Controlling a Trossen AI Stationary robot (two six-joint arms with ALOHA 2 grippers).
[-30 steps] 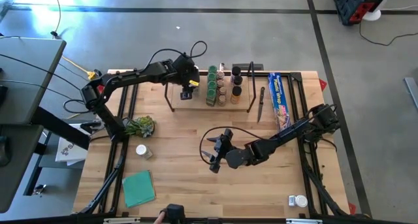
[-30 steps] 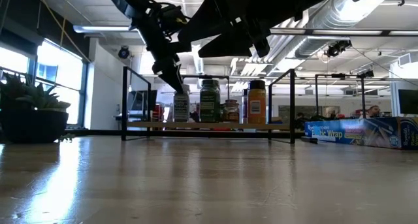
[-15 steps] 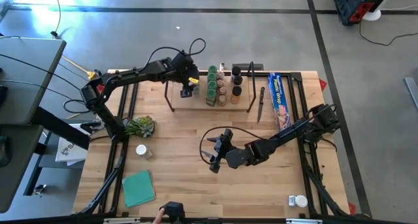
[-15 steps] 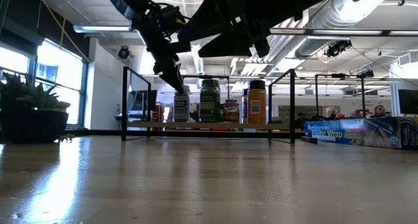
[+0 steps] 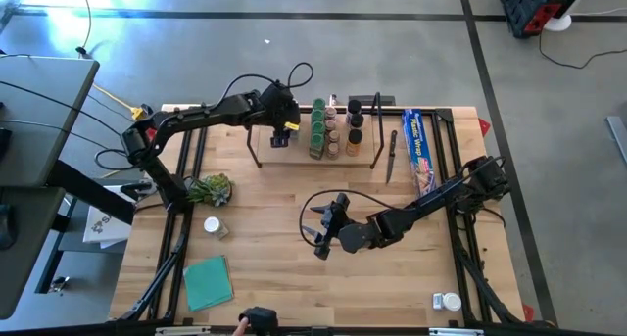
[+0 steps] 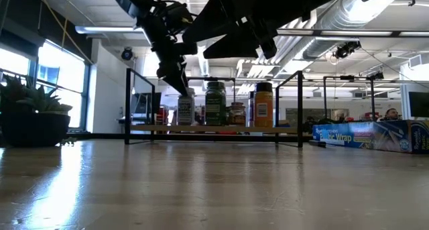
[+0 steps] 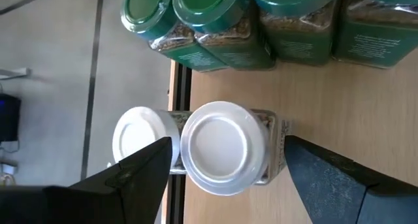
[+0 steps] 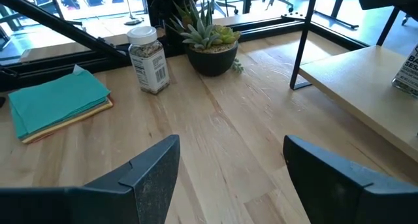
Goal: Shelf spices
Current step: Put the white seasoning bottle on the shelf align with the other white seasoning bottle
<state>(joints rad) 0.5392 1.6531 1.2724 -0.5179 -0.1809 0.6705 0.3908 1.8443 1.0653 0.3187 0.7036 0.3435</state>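
Observation:
The shelf (image 5: pixel 294 150) stands at the table's far edge, with several spices in green-, brown- and black-lidded jars (image 5: pixel 333 130) on its board. At the board's left part stands a white-lidded jar (image 7: pixel 222 144), with a second white-lidded jar (image 7: pixel 138 140) close beside it. My left gripper (image 7: pixel 228 152) hangs open over the first jar, one finger on each side, apart from it. My right gripper (image 8: pixel 232 145) is open over the middle of the table (image 5: pixel 323 230), holding nothing. One more white-lidded jar (image 8: pixel 148 59) stands on the table by a potted plant.
A potted plant (image 5: pixel 211 188) and a teal square (image 5: pixel 208 281) lie on the table's left side. A blue wrap box (image 5: pixel 420 150) and a knife (image 5: pixel 392 152) lie right of the shelf. Another jar (image 5: pixel 448 301) is at the near right corner.
My left gripper has turned a little at the wrist above the white-lidded jar on the shelf. The jar stands where it was.

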